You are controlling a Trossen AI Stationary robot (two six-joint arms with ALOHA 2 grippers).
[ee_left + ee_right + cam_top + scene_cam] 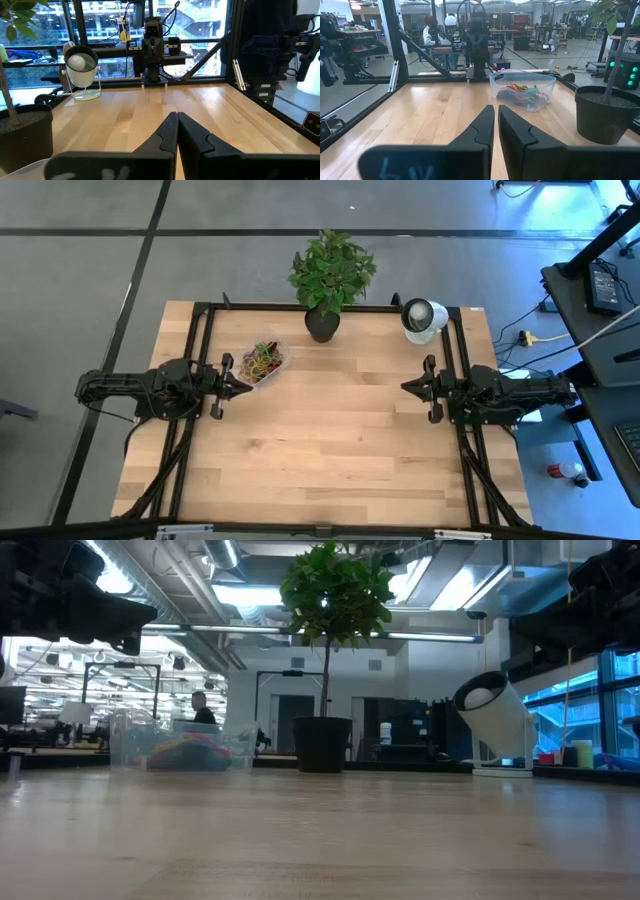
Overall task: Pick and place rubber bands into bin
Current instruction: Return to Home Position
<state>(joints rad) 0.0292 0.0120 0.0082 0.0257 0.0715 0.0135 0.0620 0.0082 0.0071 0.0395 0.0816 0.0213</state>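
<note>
High view: we log left claw (243,383) just beside bin (286,355), right claw (408,387) well apart. Wrist views alone show both claws pinched closed, empty; rubber bands (522,93) inside bin.

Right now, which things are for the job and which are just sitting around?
For the job: rubber bands in the clear bin; left gripper beside the bin, right gripper across the table, both shut.
Just sitting there: plant in black pot, white round gadget.
</note>
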